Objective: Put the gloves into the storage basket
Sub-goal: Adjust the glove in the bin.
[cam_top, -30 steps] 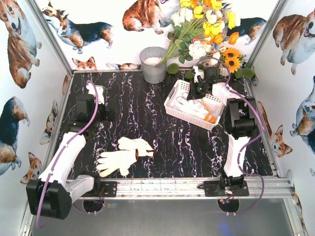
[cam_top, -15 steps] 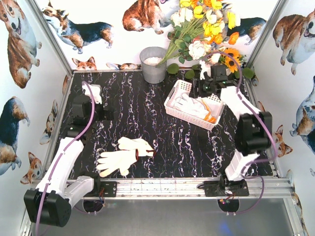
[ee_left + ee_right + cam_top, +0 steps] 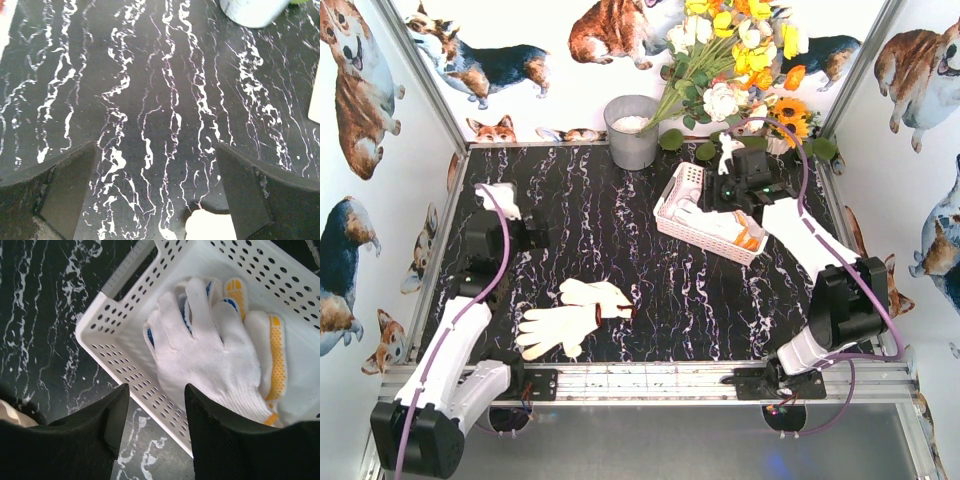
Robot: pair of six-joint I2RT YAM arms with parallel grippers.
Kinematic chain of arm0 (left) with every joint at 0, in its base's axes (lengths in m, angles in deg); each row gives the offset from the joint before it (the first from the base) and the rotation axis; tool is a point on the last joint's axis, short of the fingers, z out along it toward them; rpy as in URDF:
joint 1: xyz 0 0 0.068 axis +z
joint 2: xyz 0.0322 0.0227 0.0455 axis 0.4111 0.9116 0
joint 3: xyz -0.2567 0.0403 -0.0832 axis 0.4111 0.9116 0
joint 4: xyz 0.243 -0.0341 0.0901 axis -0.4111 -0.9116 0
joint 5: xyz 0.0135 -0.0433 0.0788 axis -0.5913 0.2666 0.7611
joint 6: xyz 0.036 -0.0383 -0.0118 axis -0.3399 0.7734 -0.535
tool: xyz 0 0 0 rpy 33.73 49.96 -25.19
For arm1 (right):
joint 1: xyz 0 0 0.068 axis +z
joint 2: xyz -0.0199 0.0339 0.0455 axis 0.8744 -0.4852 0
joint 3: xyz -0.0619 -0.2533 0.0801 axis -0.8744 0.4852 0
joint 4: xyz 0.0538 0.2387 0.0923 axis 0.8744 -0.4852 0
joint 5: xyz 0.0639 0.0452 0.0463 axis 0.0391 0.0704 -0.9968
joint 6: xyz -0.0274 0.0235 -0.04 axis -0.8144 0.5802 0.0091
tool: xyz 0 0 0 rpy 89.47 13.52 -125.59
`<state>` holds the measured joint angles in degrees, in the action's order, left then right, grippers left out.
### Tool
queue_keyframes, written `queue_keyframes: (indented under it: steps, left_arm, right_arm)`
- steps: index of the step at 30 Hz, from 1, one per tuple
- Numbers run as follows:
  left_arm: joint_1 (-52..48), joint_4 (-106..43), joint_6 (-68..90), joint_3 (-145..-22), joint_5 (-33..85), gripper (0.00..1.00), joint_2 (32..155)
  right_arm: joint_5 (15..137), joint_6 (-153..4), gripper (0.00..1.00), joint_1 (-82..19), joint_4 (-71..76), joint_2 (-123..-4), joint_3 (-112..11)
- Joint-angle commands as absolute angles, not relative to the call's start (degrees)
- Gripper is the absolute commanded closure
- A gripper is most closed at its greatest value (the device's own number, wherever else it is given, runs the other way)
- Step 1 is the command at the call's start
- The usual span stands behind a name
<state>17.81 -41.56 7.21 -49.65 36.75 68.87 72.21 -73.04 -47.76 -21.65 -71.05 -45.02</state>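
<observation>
change: right hand (image 3: 155, 395) spread, empty, shifted nearer over storage basket (image 3: 117, 347), where gloves (image 3: 200, 355) lie. left hand (image 3: 155, 150) spread, empty, over tabletop (image 3: 620, 240). loose pair (image 3: 570, 318) remains out; task unfinished.

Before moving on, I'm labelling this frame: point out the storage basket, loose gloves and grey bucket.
storage basket (image 3: 688, 178): top view, perforated end wall.
loose gloves (image 3: 558, 329): top view, nearer glove's palm.
grey bucket (image 3: 632, 142): top view, side wall.
</observation>
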Motion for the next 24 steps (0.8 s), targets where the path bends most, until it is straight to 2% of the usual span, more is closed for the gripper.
queue_keyframes:
  steps: [1, 10, 24]
  left_arm:
    - [18.3, -36.3, 8.7, -50.4, 43.6, 0.00, 65.6]
    - [18.3, -56.6, 9.9, -66.8, 44.1, 0.00, 67.1]
    - [18.3, -57.2, 11.0, -67.3, 45.0, 0.00, 66.1]
  right_arm:
    - [80.5, -68.8, 0.51, -45.7, -16.2, -69.9, -47.2]
    - [80.9, -67.2, 0.61, -45.0, -25.9, -77.0, -57.6]
    - [82.5, -64.8, 0.73, -44.0, -22.6, -89.8, -64.1]
